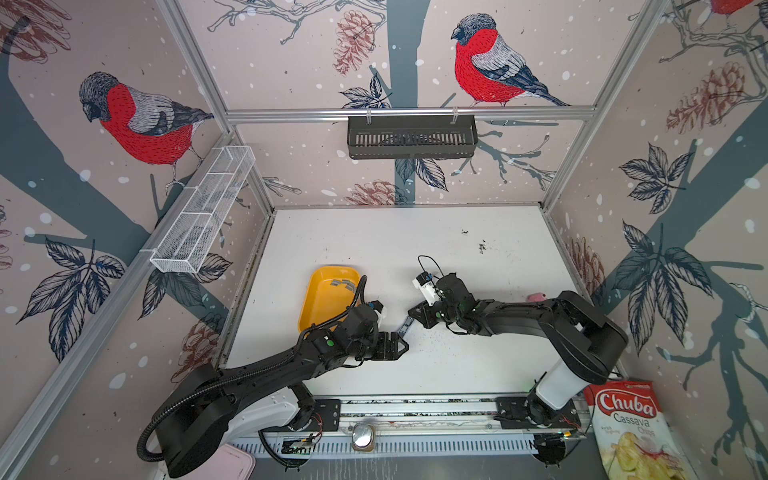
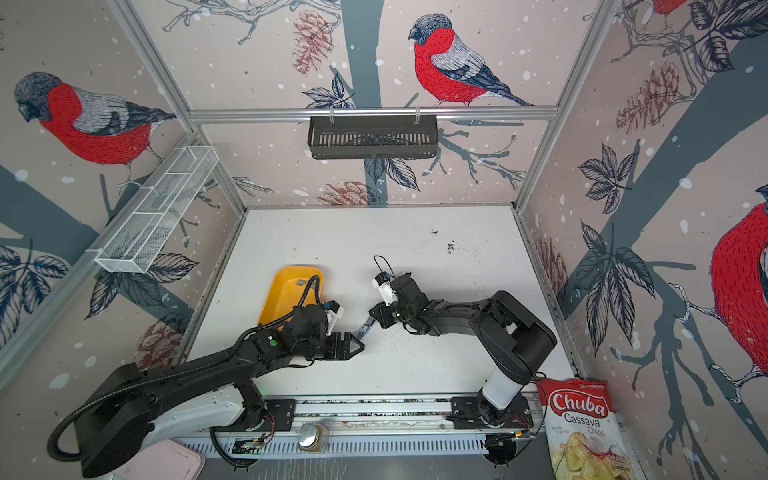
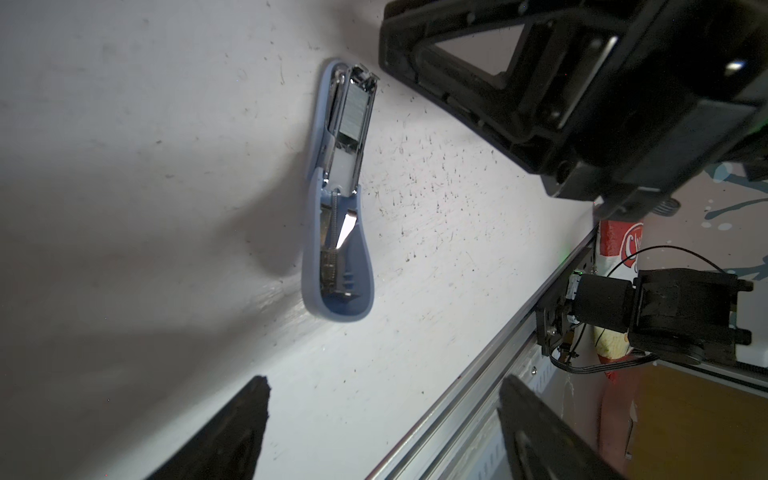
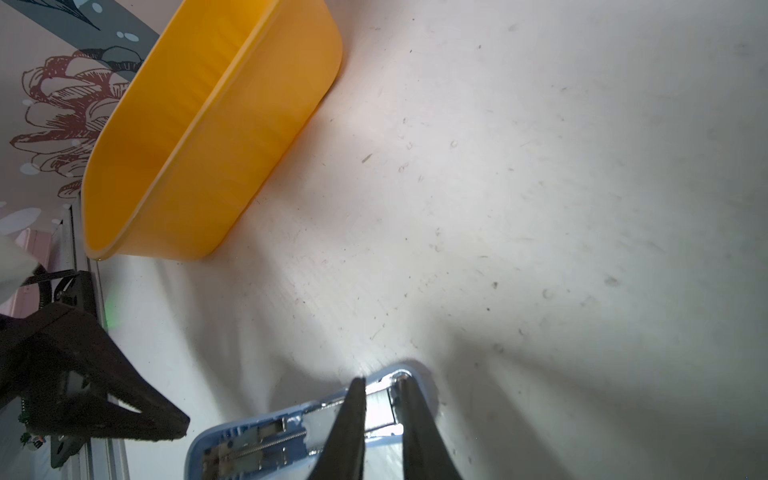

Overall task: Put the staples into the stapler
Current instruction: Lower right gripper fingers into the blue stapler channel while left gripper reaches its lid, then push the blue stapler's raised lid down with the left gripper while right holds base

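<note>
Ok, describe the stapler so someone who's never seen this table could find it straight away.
On the white table, look near the yellow tray, between the left gripper and the right gripper. The stapler lies flipped open: the only pale blue thing, with a silver staple strip in its metal channel.

yellow tray [image 1: 320,309], chips bag [image 1: 629,419], black basket [image 1: 411,139]
</note>
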Robot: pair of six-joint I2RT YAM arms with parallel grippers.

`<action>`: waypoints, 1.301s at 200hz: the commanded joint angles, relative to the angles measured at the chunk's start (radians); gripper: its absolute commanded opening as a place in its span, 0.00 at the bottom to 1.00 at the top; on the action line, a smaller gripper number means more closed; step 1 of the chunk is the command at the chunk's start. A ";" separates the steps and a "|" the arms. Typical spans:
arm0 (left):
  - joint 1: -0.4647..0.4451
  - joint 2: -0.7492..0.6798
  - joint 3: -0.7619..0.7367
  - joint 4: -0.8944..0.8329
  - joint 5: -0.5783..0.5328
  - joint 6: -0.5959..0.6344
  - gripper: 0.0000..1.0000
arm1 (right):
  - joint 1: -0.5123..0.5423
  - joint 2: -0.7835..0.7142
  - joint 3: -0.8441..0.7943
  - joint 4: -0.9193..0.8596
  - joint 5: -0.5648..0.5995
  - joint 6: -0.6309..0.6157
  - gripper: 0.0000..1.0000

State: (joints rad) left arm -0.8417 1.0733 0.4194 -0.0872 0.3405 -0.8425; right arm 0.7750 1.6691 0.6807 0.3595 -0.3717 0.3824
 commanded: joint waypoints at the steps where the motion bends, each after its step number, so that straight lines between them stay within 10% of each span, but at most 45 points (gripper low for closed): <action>1: -0.001 -0.003 0.002 0.050 0.015 -0.035 0.86 | 0.011 0.018 0.015 0.025 0.027 -0.004 0.19; 260: 0.085 0.016 0.079 -0.126 0.089 -0.083 0.80 | 0.102 0.021 0.004 -0.006 0.237 -0.007 0.08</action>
State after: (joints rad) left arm -0.7784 1.0939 0.5110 -0.1490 0.3939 -0.9337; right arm 0.8734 1.6924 0.6838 0.3534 -0.1543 0.3817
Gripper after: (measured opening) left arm 0.790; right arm 0.081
